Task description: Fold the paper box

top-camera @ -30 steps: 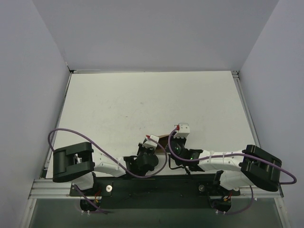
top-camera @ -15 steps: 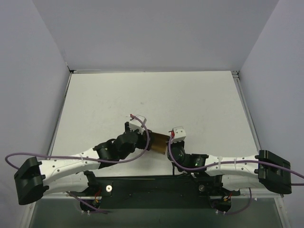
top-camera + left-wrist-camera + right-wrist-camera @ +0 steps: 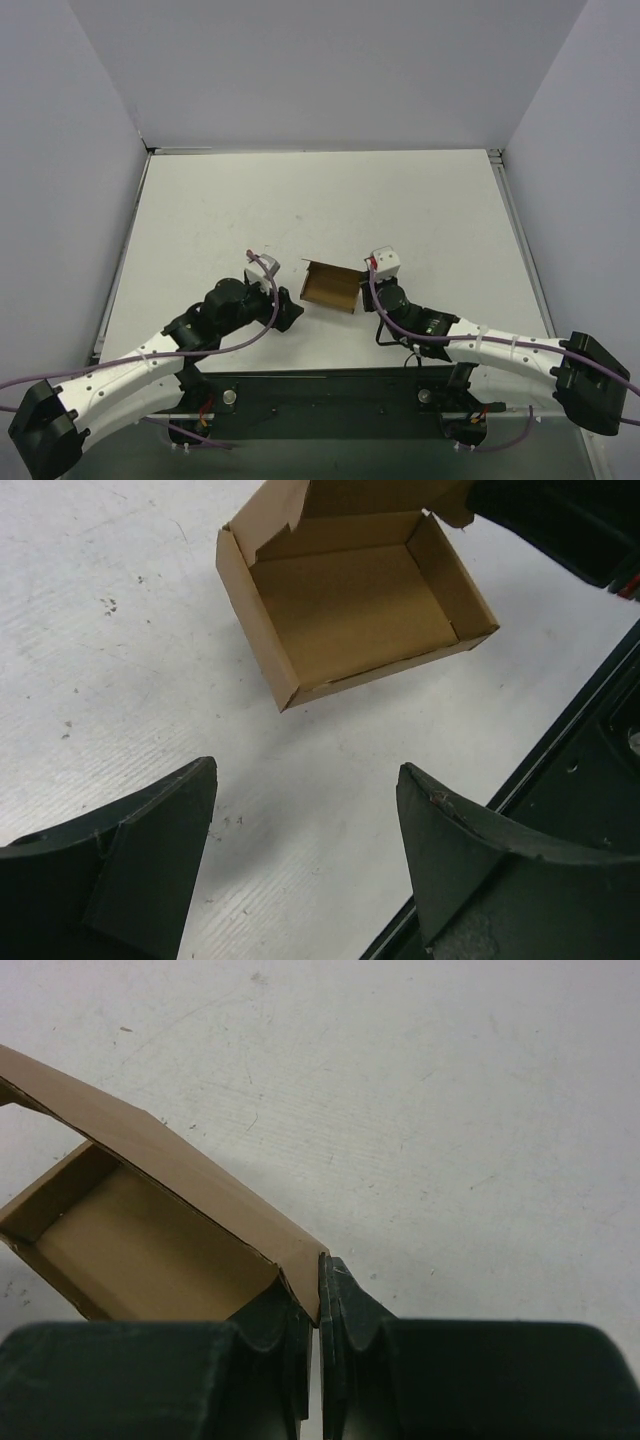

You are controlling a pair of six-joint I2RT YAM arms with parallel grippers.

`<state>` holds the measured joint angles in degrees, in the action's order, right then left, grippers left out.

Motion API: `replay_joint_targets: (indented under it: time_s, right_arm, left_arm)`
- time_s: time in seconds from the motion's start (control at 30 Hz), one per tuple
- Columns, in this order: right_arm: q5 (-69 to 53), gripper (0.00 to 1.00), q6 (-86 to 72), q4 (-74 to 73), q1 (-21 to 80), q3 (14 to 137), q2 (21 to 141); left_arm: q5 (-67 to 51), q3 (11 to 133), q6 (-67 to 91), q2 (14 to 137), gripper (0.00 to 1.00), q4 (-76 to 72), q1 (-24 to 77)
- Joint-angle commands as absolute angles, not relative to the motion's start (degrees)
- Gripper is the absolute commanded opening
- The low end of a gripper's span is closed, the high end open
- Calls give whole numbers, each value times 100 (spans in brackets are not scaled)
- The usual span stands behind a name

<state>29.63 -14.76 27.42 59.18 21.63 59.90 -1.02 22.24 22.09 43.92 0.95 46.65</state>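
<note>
Cardboard first: hold the paper box (image 3: 332,287), open at frame centre, pinched at its edge by the closed right gripper (image 3: 320,1282); bring the wide-apart left gripper (image 3: 305,775) from lower left, press the raised flap (image 3: 180,1175) down gently.

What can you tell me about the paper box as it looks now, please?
The paper box is plain brown cardboard, folded into a shallow rectangular tray with four low walls and an empty inside. Its top is open; a lid flap with a notched edge rises from one long wall. It hangs above the white table. The right gripper has its jaws shut on one end of that flap; the left gripper stands open on the other side, apart from it.
</note>
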Motion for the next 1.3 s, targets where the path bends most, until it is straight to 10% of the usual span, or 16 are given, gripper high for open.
replay_joint_targets:
  time_s: [0.0, 0.63, 1.27]
  right_arm:
    - [2058, 0, -1371, 2366, 5582, 2206, 5748]
    - [1327, 0, -1582, 2479, 5168, 2118, 5933]
    - [1222, 0, -1556, 2452, 5124, 2180, 6038]
  left_arm:
    - [-571, 1804, 1881, 4596, 80, -1325, 4623]
    - [114, 1406, 1450, 6634, 57, -5044, 4649]
    - [149, 1767, 1099, 7461, 25, -5168, 4720]
